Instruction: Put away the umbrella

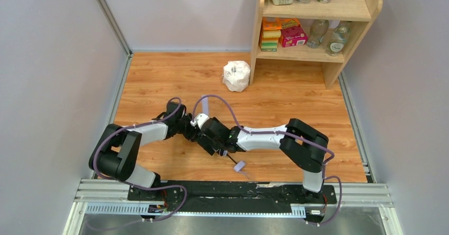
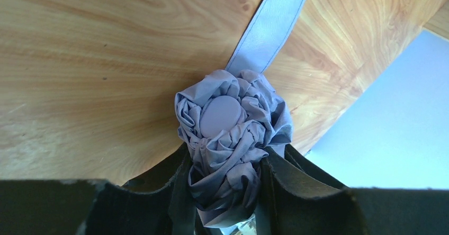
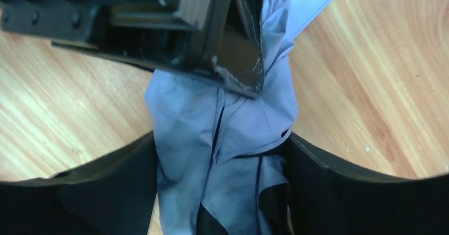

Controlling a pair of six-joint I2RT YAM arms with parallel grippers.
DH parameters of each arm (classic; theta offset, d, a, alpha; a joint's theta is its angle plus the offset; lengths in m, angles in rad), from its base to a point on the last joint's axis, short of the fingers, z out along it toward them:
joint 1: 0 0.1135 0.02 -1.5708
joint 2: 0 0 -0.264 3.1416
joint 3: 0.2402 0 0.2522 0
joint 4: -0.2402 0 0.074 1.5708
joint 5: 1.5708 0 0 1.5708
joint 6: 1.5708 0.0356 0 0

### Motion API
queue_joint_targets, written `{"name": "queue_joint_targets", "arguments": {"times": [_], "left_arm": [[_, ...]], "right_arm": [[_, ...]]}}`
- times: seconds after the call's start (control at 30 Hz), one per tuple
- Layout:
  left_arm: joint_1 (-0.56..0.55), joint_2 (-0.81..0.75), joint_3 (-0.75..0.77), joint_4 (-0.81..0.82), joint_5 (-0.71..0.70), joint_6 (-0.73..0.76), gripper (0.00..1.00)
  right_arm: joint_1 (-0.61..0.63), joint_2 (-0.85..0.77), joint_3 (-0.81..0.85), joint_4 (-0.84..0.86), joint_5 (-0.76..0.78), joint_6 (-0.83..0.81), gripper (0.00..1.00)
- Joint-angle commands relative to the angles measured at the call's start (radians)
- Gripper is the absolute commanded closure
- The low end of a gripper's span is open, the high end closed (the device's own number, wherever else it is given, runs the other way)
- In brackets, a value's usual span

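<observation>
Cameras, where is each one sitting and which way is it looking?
Top camera: high above and behind the robot, looking down at the table, the shelf, and the left arm and right arm meeting at the umbrella.
Left wrist camera: on the left arm, facing the umbrella's bunched end; the left hand grips it at the bottom.
Right wrist camera: on the right arm, facing the umbrella cloth inside the right hand; the left hand is at the top.
Shared: both wrist cameras see the umbrella and table.
</observation>
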Motion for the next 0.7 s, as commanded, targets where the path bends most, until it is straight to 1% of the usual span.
{"name": "queue_joint_targets", "arguments": {"times": [0.0,0.03,0.07,0.1,0.13,0.17,0.2,0.23,0.3,0.33,0.37,0.4,0.43,0.47,0.5,0.53,0.57,0.63,0.67], "left_arm": [[-0.007,0.025,-0.026,-0.333,-0.124,0.026,1.0],[-0.007,0.019,-0.014,-0.341,-0.124,0.032,1.0],[-0.007,0.01,-0.009,-0.341,-0.115,0.032,1.0],[-0.007,0.005,-0.005,-0.341,-0.108,0.034,1.0],[-0.007,-0.008,0.001,-0.342,-0.101,0.043,1.0],[-0.007,-0.014,0.017,-0.342,-0.098,0.05,1.0],[-0.007,-0.037,0.026,-0.358,-0.09,0.069,1.0],[-0.007,-0.051,0.046,-0.362,-0.087,0.078,1.0],[-0.005,-0.126,0.07,-0.35,-0.072,0.116,1.0],[-0.005,-0.183,0.098,-0.37,-0.072,0.139,0.97],[-0.007,-0.211,0.112,-0.381,-0.075,0.155,0.77],[-0.007,-0.281,0.141,-0.388,-0.081,0.176,0.68],[-0.001,-0.309,0.156,-0.393,-0.079,0.193,0.51],[0.002,-0.373,0.197,-0.419,-0.076,0.227,0.43],[0.013,-0.401,0.213,-0.43,-0.07,0.242,0.3],[0.017,-0.466,0.245,-0.431,-0.069,0.274,0.27],[0.025,-0.505,0.264,-0.439,-0.078,0.288,0.26],[0.03,-0.638,0.308,-0.441,-0.105,0.371,0.26],[0.031,-0.675,0.336,-0.441,-0.113,0.395,0.26]], "right_arm": [[0.016,0.062,-0.017,0.057,0.185,0.029,0.31],[0.016,0.068,-0.039,0.065,0.193,0.03,0.47],[0.016,0.066,-0.059,0.075,0.195,0.033,0.62],[0.014,0.062,-0.08,0.082,0.169,0.032,0.74],[0.011,0.056,-0.092,0.086,0.144,0.03,0.84],[0.011,0.036,-0.12,0.112,0.1,0.021,0.96],[0.013,0.011,-0.158,0.161,0.033,0.006,1.0],[0.011,-0.022,-0.189,0.209,-0.006,0.001,1.0],[0.002,-0.087,-0.249,0.244,-0.095,-0.002,1.0],[-0.007,-0.125,-0.27,0.264,-0.135,0.006,1.0],[-0.023,-0.157,-0.289,0.278,-0.182,0.015,1.0],[-0.047,-0.196,-0.304,0.289,-0.253,0.032,1.0],[-0.07,-0.231,-0.318,0.296,-0.303,0.047,1.0],[-0.098,-0.26,-0.329,0.301,-0.365,0.064,1.0],[-0.121,-0.295,-0.339,0.309,-0.408,0.084,1.0],[-0.147,-0.326,-0.353,0.315,-0.455,0.096,1.0],[-0.179,-0.355,-0.359,0.313,-0.508,0.112,1.0],[-0.24,-0.421,-0.376,0.315,-0.627,0.141,1.0],[-0.268,-0.455,-0.384,0.316,-0.67,0.154,1.0]]}}
